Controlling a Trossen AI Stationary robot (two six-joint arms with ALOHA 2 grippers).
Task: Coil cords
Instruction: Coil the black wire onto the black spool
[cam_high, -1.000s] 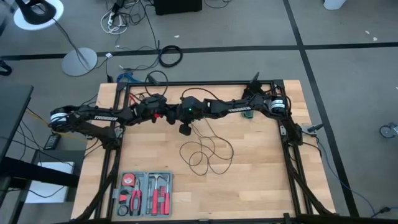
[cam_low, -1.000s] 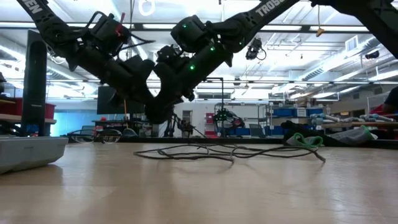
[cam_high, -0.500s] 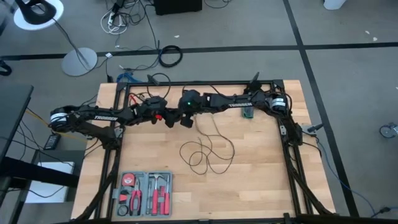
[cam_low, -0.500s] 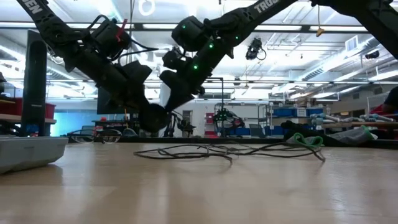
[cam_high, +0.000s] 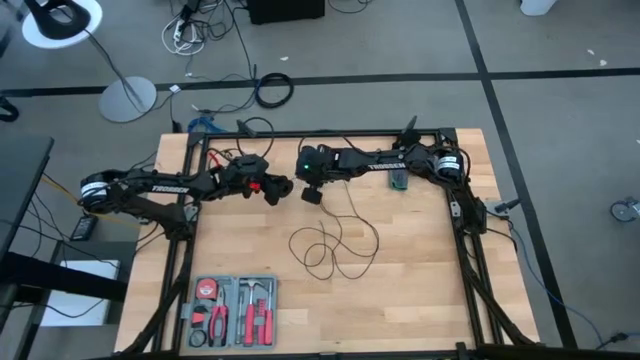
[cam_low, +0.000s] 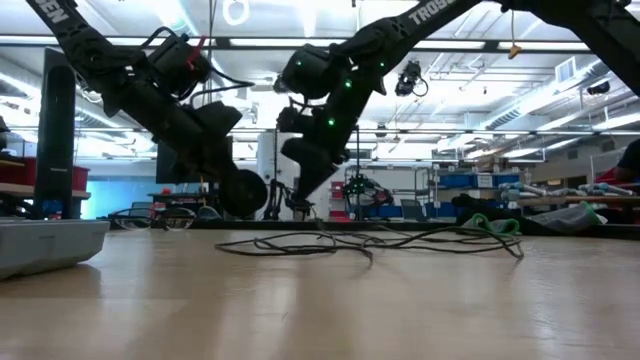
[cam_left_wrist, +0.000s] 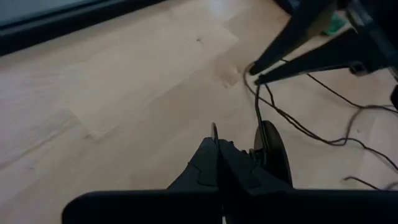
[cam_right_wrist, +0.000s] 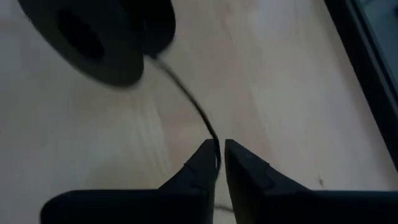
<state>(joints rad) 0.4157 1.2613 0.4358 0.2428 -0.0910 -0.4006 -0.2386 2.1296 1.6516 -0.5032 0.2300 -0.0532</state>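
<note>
The thin black cord lies in loose loops (cam_high: 335, 245) on the wooden table, also in the low view (cam_low: 340, 242). Its round black puck (cam_low: 245, 193) hangs at the tip of my left gripper (cam_high: 280, 190), which is shut. The puck (cam_left_wrist: 273, 155) sits right beside that gripper's fingers. From the puck (cam_right_wrist: 106, 37) a short stretch of cord runs to my right gripper (cam_right_wrist: 220, 155). That gripper (cam_high: 312, 195) hovers just right of the left one, its fingers a little apart with the cord between them. My left gripper is shut at the cord's puck end; a thin bit of cord (cam_left_wrist: 214, 129) sticks out past the fingertips. The fingers themselves hide the exact place of contact. The puck rests against the outer side of one finger and hangs clear of the table. My right gripper has the cord (cam_right_wrist: 216, 148) running through the narrow gap between its fingers, against one finger's inner face. The fingers slant down from the table's right side. The cord sags from there toward the puck.
A grey tool tray (cam_high: 232, 310) with red-handled tools sits near the front left. A small green thing (cam_high: 399, 181) lies by the right arm's base. Black frame rails (cam_high: 330, 133) run round the table. Bare wood lies right of and in front of the loops.
My right gripper has drawn away from the left gripper, toward the table's right and slightly toward the far edge, tipping more steeply down. The puck, first hidden between the two grippers in the low view, now shows at the left gripper's tip.
</note>
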